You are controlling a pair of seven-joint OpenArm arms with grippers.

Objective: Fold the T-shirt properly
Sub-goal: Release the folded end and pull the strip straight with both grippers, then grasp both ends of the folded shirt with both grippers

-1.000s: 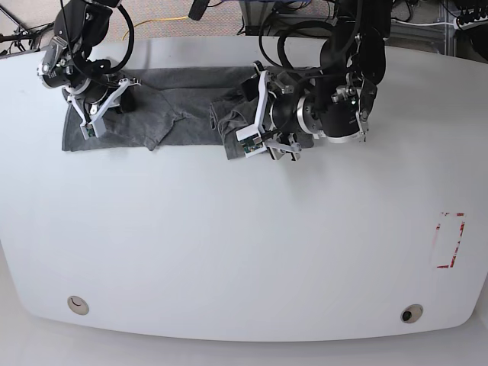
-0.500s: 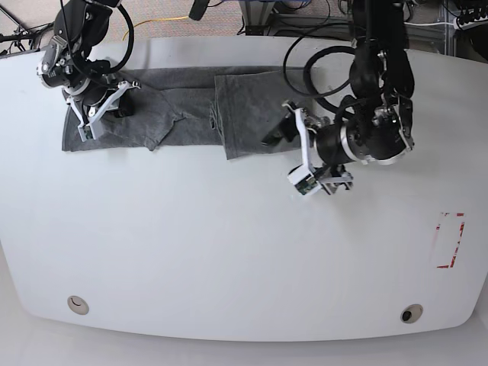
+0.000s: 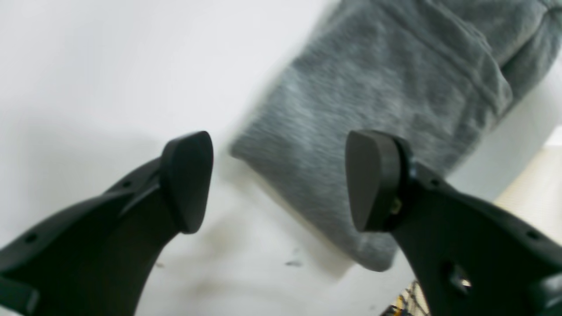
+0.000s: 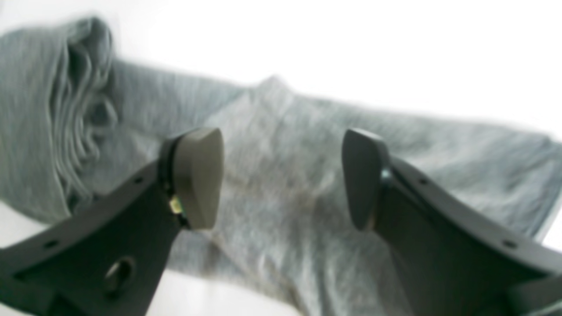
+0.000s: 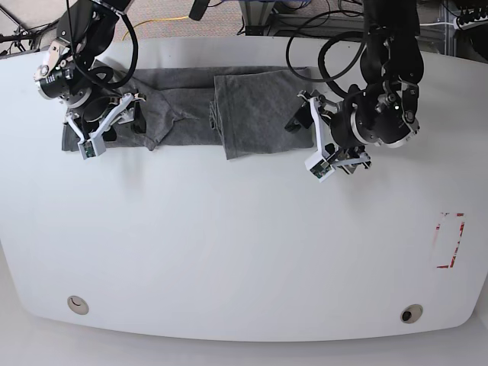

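Grey T-shirt (image 5: 252,110) lies partly folded across the table's (image 5: 229,252) upper half; left gripper (image 3: 279,180) and right gripper (image 4: 281,177) both gape, holding nothing.

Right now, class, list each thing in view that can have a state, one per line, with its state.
T-shirt: lying on the table, one end folded over, not held.
Left gripper: open, empty, beside the folded end.
Right gripper: open, empty, over the T-shirt's other end.
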